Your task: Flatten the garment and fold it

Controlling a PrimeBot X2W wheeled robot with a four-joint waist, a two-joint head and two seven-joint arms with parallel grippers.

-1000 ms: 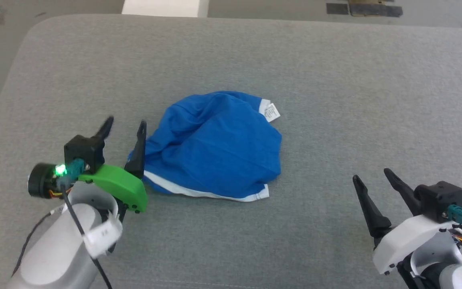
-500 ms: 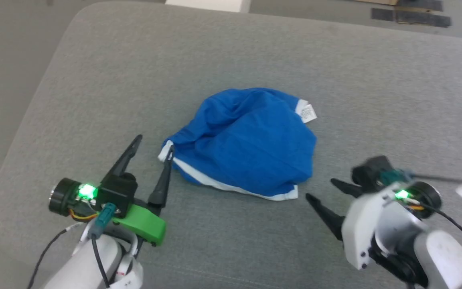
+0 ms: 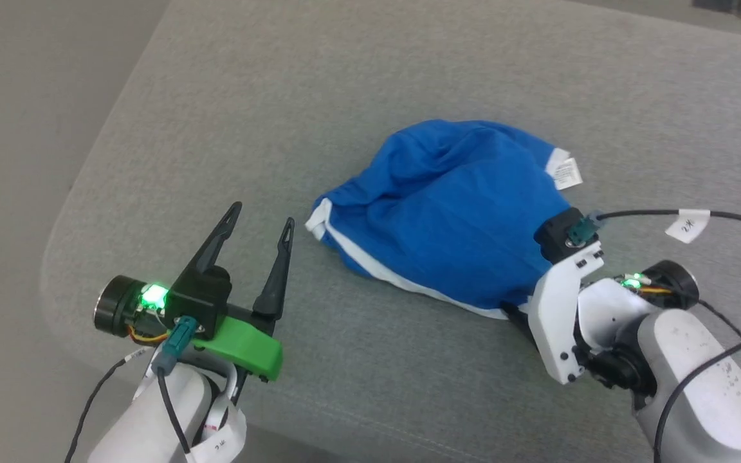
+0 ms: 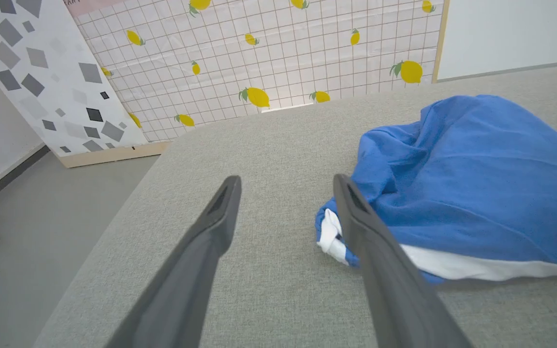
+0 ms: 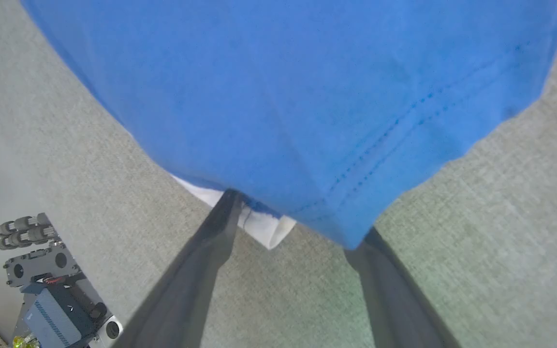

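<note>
On the grey cushion [image 3: 409, 64], crumpled blue shorts [image 3: 454, 225], not yet flattened.
Both spread wide: right claw [image 5: 300, 217] at near hem, left claw [image 3: 262, 214] beside trimmed corner; pinch hems only, pull apart evenly.

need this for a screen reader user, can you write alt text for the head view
Crumpled bright blue shorts with white trim lie bunched on a grey padded surface. The open left gripper sits to their left, just clear of their white-edged corner. The right gripper is in at their near right edge, its fingers pointing into the hem.
</note>
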